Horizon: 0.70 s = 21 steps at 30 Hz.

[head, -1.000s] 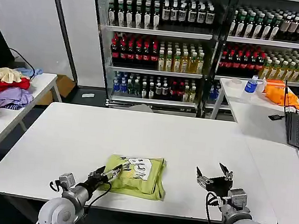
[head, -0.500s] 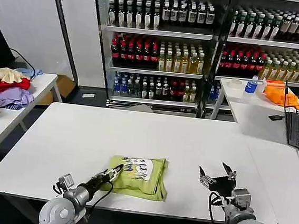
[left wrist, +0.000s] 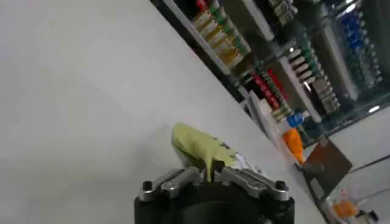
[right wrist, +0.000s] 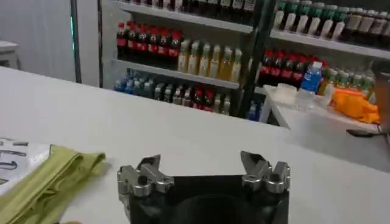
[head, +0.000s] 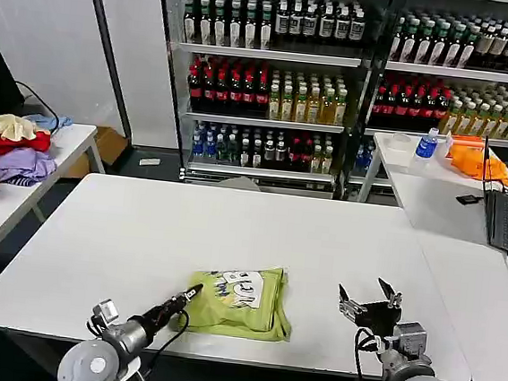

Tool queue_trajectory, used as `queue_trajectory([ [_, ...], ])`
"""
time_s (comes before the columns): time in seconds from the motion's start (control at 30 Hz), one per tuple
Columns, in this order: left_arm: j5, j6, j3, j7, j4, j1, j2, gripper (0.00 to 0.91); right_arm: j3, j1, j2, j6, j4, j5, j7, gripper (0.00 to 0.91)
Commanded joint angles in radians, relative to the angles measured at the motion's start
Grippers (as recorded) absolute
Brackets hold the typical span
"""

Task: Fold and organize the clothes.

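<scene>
Head view, left to right. On the side table at the left edge lies a heap of cream, red and lilac garments (head: 8, 149), which plays no part here. On the white tabletop (head: 232, 233), near its front edge and a little left of centre, lies the lime T-shirt (head: 243, 290), folded into a compact packet with its white printed graphic facing up. The left gripper (head: 189, 292) is at the packet's left edge; in the left wrist view its fingers (left wrist: 183, 178) are drawn close together with a peak of the lime fabric (left wrist: 198, 147) rising between them, so it appears to pinch that edge. The right gripper (head: 367, 302) hovers near the front edge of the tabletop, well apart from the shirt on its right side, fingers spread wide and empty; in the right wrist view the fingers (right wrist: 143, 173) stand open, with the shirt's layered hem (right wrist: 52, 179) off to one side. Judged from the soft creases and the way the fabric lifts, the shirt is light, limp cotton that sags and slides over the smooth surface when dragged; a hold on a single layer would likely pull the fold apart. The safer hold is at the edge through all stacked layers. Farther right, an orange cloth (head: 477, 161) rests on the rear table.
</scene>
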Motion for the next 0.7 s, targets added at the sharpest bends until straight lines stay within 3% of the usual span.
queue_trajectory([
  [0.03, -0.137, 0.021, -0.218, -0.01, -0.102, 0.058, 0.058, 0.02, 0.003, 0.006, 0.001, 0.004, -0.003, 0.009, -0.001, 0.907],
  [0.13, -0.17, 0.045, -0.329, -0.013, -0.103, 0.075, 0.153, 0.02, 0.004, 0.023, 0.002, 0.005, -0.005, 0.022, 0.0, 0.907],
  [0.3, -0.151, 0.058, -0.549, 0.004, -0.028, 0.105, 0.436, 0.02, -0.006, 0.069, 0.016, 0.005, -0.009, 0.043, 0.0, 0.907],
  [0.4, -0.151, 0.06, -0.575, 0.007, 0.046, 0.098, 0.613, 0.02, -0.027, 0.101, 0.049, 0.006, -0.016, 0.044, 0.001, 0.907],
  [0.5, -0.107, 0.061, -0.567, 0.006, 0.073, 0.059, 0.723, 0.02, -0.051, 0.101, 0.08, 0.005, -0.002, 0.028, 0.002, 0.907],
  [0.6, -0.03, 0.06, -0.514, 0.007, 0.027, 0.024, 0.764, 0.02, -0.057, 0.089, 0.086, 0.008, 0.007, 0.015, 0.0, 0.907],
  [0.7, 0.134, 0.058, -0.405, 0.035, -0.059, 0.043, 0.751, 0.02, -0.042, 0.074, 0.083, 0.014, 0.012, 0.011, -0.002, 0.907],
])
